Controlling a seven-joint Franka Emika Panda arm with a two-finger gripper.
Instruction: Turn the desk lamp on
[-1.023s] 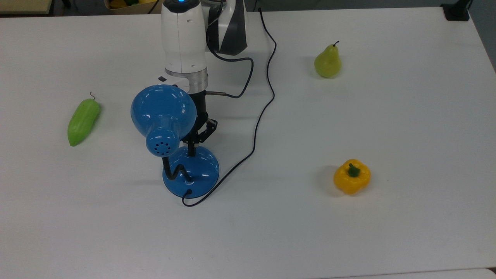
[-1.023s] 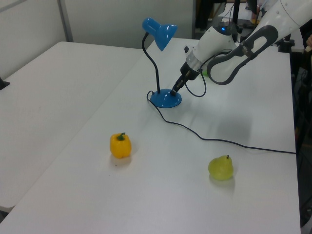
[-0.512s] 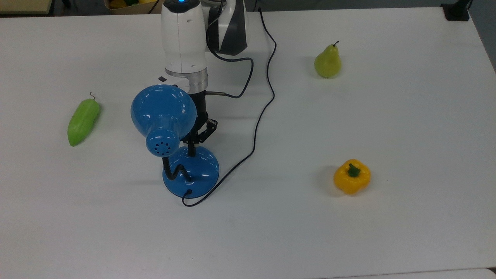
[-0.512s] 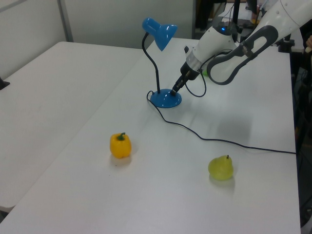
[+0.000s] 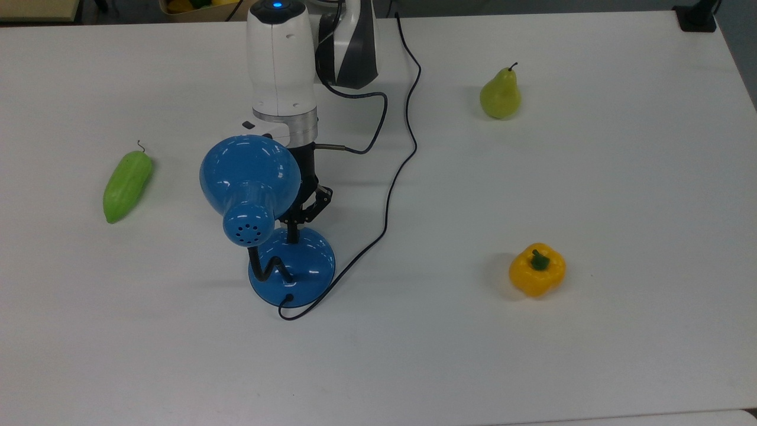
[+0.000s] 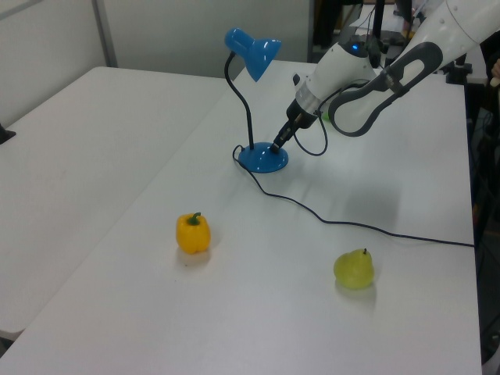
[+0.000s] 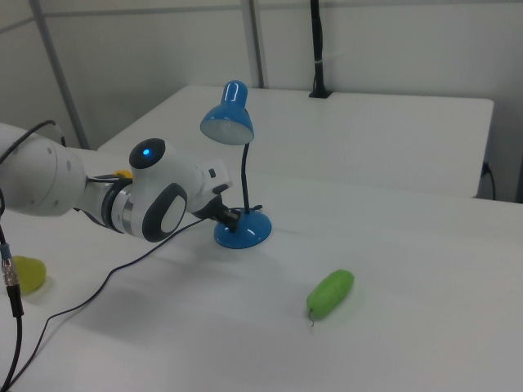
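Table (image 5: 591, 367): a wide white top carrying everything here; a second white table (image 6: 78, 141) stands beside it in the left view.
Arm (image 5: 279, 65): white and grey, reaching down from the top view's upper edge, with a blue light lit on its last joint and a thin black cable looping off its wrist.
Desk lamp (image 5: 251, 177): glossy blue, standing upright near the table's middle, at the top view's left of centre; its cone shade leans toward the arm on a bent black gooseneck, and the round domed base (image 5: 293, 267) sits flat on the table.
Cord (image 5: 396, 171): long and black, leaving the base's near edge in a small loop, then running up along the top view's right of the arm to the far edge.
End effector (image 5: 292, 231): black, pointed down at the base, its tip touching the top of the dome on the side nearest the arm; the fingers are together. In the left view (image 6: 276, 144) it meets the base from the left view's right.
Green vegetable (image 5: 127, 184): lying on its side, well apart at the top view's left.
Yellow pepper (image 5: 537, 269): upright, well apart at the top view's right.
Pear (image 5: 500, 94): yellow-green, upright, far at the top view's upper right.
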